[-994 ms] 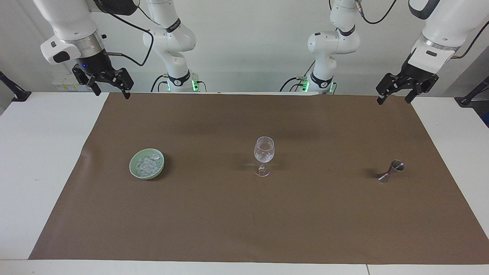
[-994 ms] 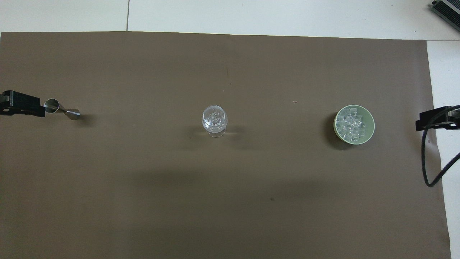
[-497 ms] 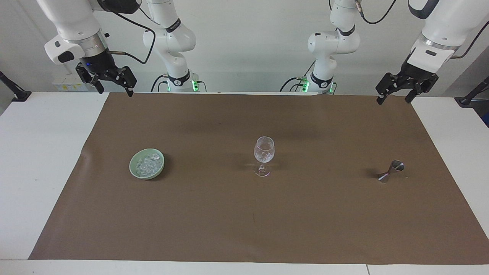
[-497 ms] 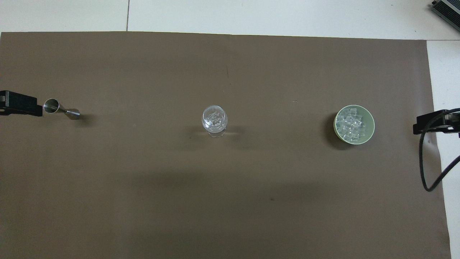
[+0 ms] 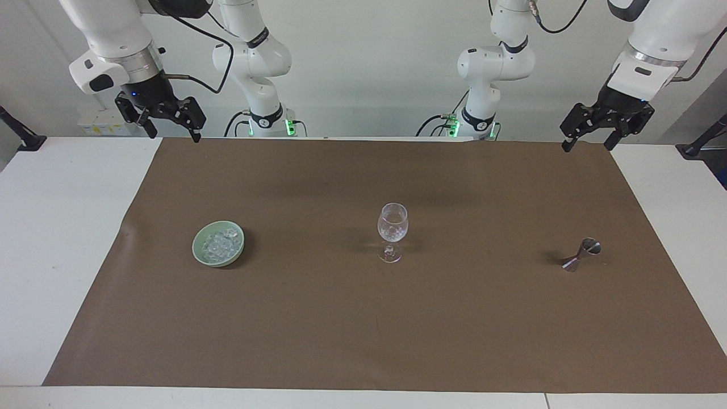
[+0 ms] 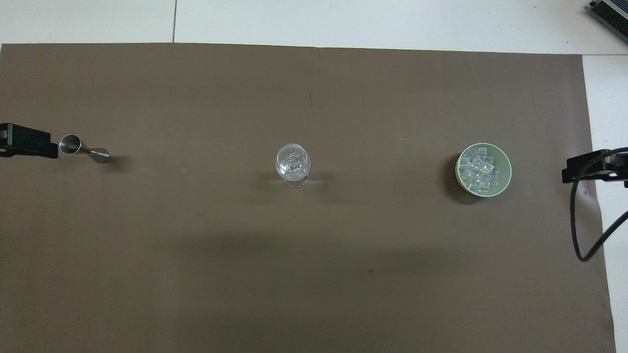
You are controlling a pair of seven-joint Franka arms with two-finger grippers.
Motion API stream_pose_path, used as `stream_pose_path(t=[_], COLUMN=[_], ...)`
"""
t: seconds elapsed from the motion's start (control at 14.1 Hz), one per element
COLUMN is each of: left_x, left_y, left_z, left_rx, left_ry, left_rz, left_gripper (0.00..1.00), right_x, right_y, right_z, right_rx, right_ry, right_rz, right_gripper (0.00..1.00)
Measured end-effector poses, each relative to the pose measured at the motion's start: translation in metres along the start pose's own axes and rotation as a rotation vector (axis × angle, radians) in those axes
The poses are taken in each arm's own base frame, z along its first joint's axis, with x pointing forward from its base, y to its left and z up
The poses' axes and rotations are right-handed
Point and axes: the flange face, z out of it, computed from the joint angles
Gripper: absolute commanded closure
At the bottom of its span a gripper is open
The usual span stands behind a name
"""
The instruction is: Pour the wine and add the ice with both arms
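Over the mat's (image 5: 363, 318) two robot-side corners, in the facing view, my left gripper (image 5: 587, 141) and right gripper (image 5: 173, 130) hang open, empty. From overhead, ice (image 6: 480, 172) fills the bowl (image 6: 505, 164) toward my right arm's end, some also in the glass (image 6: 293, 164) mid-mat; a jigger (image 6: 83, 148) stands toward my left arm's end.

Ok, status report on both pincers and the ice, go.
Left pincer open, raised at its end of the table, empty. Right pincer open, raised, empty. Ice in green bowl, some in wine glass. Nothing in the way.
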Motion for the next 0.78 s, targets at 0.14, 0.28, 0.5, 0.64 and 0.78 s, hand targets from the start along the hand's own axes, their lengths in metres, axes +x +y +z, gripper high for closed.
stream_pose_path(t=[0.14, 0.28, 0.5, 0.64, 0.78], left_x=[0.0000, 0.0000, 0.0000, 0.0001, 0.0001], left_y=[0.0000, 0.0000, 0.0000, 0.0000, 0.0000], left_z=[0.0000, 0.0000, 0.0000, 0.0000, -0.0001], left_rx=[0.000, 0.000, 0.000, 0.000, 0.000], left_ry=[0.000, 0.000, 0.000, 0.001, 0.001], left_rz=[0.000, 0.000, 0.000, 0.000, 0.000], left_gripper=[0.00, 0.00, 0.00, 0.00, 0.00], right_x=[0.0000, 0.0000, -0.0003, -0.0002, 0.0000], right_y=[-0.0004, -0.0008, -0.0052, -0.0094, -0.0096], right_z=[0.0000, -0.0001, -0.0005, -0.0019, -0.0033], right_rx=[0.000, 0.000, 0.007, 0.032, 0.034], right_ry=[0.000, 0.000, 0.001, 0.005, 0.010], right_rz=[-0.001, -0.001, -0.007, -0.010, -0.010], right_gripper=[0.00, 0.00, 0.00, 0.00, 0.00])
